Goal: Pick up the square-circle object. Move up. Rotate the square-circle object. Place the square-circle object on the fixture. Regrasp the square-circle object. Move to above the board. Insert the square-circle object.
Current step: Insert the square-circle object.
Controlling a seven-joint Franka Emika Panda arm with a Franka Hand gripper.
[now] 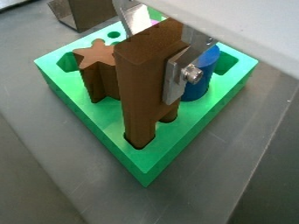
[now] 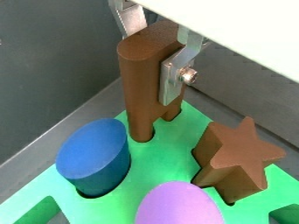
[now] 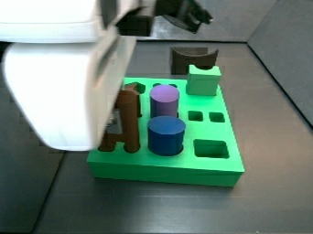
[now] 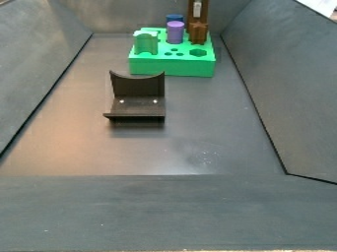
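The square-circle object stands upright, long axis vertical, lower end seated in a hole at the edge of the board. The gripper clamps the object's upper part between its fingers.

My own white arm is blocking most of my gripper and the square-circle object in the board, and the far fixture is sitting partly hidden behind a pale green block.
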